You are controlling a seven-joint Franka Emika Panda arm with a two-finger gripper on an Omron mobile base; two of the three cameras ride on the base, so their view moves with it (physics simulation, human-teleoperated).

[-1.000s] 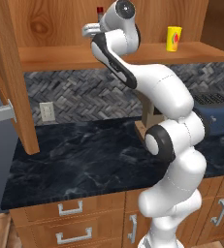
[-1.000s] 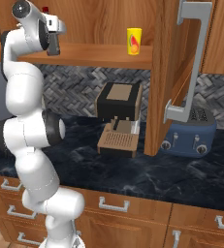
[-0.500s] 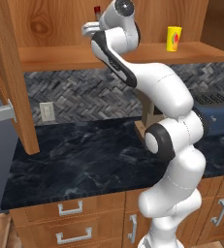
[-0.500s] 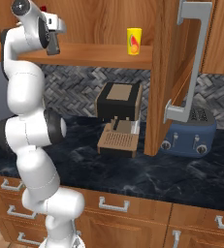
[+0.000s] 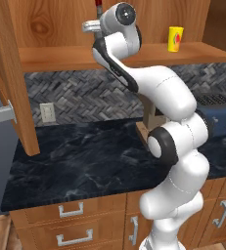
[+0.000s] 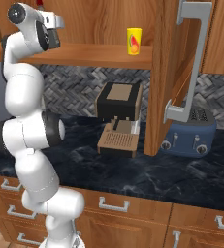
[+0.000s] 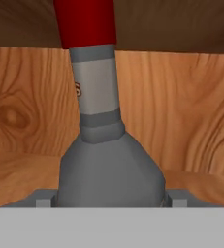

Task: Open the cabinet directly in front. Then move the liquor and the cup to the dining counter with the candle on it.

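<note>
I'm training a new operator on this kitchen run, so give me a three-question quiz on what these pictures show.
1. True or false: the cabinet doors are open.
2. On the shelf, where does the cup stand relative to the liquor? A) on the black worktop B) apart from it, along the shelf C) touching it
3. Fill in: the liquor's cap is ___.

Key:
1. True: both doors are swung out.
2. B: the bottle is held in the gripper, the yellow cup well along the shelf.
3. Red.
</note>
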